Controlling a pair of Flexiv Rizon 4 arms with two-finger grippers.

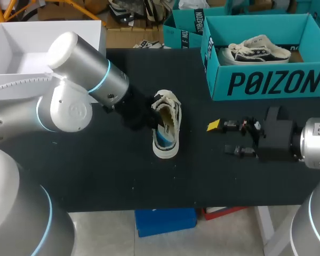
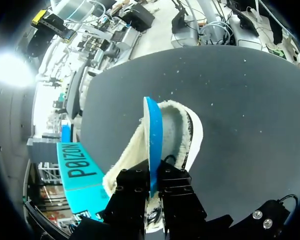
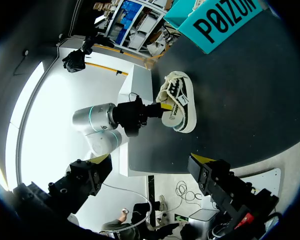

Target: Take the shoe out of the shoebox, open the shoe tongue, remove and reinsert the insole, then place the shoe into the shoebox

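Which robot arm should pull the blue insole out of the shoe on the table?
Left, most likely. The left gripper is shut on the blue insole, which stands on edge inside the shoe. The right gripper is open, apart from the shoe, holding nothing.

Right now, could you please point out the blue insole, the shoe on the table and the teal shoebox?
blue insole [image 2: 153,135]: left wrist view, its thin edge.
shoe [image 1: 164,152]: head view, its cream sole.
teal shoebox [image 1: 272,82]: head view, its front wall.
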